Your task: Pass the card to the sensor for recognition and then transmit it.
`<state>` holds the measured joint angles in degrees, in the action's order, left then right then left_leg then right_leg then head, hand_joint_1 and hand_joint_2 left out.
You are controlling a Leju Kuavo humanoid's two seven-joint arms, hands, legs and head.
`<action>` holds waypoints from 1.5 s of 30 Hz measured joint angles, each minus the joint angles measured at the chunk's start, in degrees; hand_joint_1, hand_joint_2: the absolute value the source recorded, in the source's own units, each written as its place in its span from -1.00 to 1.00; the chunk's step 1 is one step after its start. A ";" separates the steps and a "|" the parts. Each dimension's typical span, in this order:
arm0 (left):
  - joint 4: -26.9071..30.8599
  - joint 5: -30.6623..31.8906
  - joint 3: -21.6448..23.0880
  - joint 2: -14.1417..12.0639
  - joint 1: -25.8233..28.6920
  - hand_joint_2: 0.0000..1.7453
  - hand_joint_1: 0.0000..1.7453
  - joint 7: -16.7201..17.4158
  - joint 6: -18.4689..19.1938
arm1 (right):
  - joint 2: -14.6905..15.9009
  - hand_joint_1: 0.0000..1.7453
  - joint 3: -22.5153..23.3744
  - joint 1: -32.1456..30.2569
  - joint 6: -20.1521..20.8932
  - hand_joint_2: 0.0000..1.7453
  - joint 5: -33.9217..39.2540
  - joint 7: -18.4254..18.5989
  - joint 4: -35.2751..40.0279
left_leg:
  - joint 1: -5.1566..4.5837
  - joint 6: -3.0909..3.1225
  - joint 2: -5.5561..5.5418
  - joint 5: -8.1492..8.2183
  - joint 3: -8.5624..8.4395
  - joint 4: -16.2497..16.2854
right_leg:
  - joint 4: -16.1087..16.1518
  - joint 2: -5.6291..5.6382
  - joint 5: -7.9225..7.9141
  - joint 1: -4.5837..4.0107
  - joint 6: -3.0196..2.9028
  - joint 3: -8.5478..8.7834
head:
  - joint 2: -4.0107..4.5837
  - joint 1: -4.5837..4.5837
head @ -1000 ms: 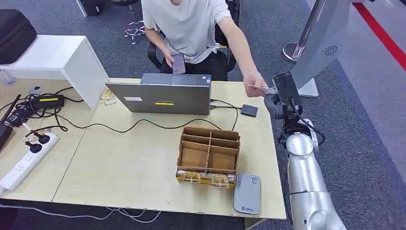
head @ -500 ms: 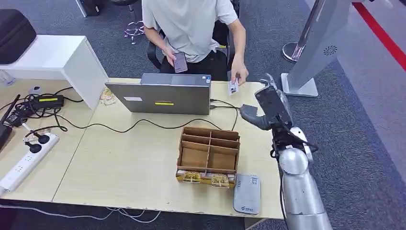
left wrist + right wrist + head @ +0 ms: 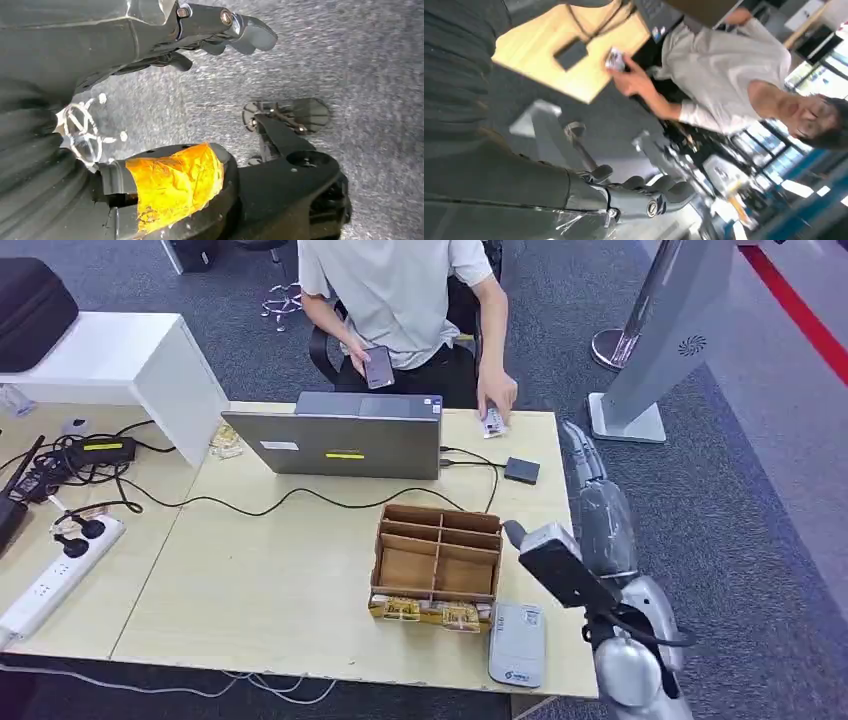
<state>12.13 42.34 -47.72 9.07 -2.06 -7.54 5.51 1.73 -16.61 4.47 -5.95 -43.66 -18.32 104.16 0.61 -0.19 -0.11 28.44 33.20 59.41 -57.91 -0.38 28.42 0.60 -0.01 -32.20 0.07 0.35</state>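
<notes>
Holding nothing, the right hand [image 3: 590, 480] hangs off the bench's [image 3: 280, 590] right edge with its fingers [image 3: 644, 197] loosely extended and apart. At the far edge, the person's hand [image 3: 497, 400] presses the card [image 3: 491, 422] onto the bench beside the laptop [image 3: 335, 435]. Pointing at carpet, the left hand [image 3: 150, 40] grips nothing, fingers slightly curled and apart.

On the desk [image 3: 300, 580], the laptop [image 3: 335, 445] stands behind the divided box [image 3: 435, 565]; the sensor [image 3: 517, 643] lies at the box's right front, the card [image 3: 491, 422] at the far edge.
</notes>
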 joint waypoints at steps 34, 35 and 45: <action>0.00 2.27 -5.07 0.48 -0.23 1.00 -1.00 1.86 -2.01 | 15.67 -1.00 -23.05 -19.84 -32.69 1.00 -34.24 19.70 -4.79 | -0.01 0.06 0.08 0.09 0.01 -0.01 | 0.02 0.05 0.06 0.00 0.02 0.00 | 0.00 0.00; 0.00 2.32 -5.07 0.48 -0.23 1.00 -1.00 1.86 -2.01 | 15.67 -1.00 -23.51 -19.59 -32.69 1.00 -33.98 19.70 -5.25 | -0.01 0.06 0.09 0.09 0.01 -0.01 | 0.02 0.06 0.06 0.00 0.02 0.00 | 0.00 0.00; 0.00 3.13 -5.07 0.50 -0.35 1.00 -1.00 1.88 -2.01 | 15.30 -1.00 -27.23 -17.06 -32.71 1.00 -32.14 18.01 -10.11 | -0.01 0.06 0.10 0.09 0.01 -0.01 | 0.02 0.06 0.06 0.00 0.02 0.00 | 0.00 0.00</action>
<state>12.13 45.46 -52.78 9.57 -2.41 -5.66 3.50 17.03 -43.85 -12.59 -38.66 -75.80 -0.31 94.05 0.61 -0.13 -0.01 28.53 33.21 59.39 -57.89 -0.32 28.48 0.60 0.01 -32.19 0.07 0.35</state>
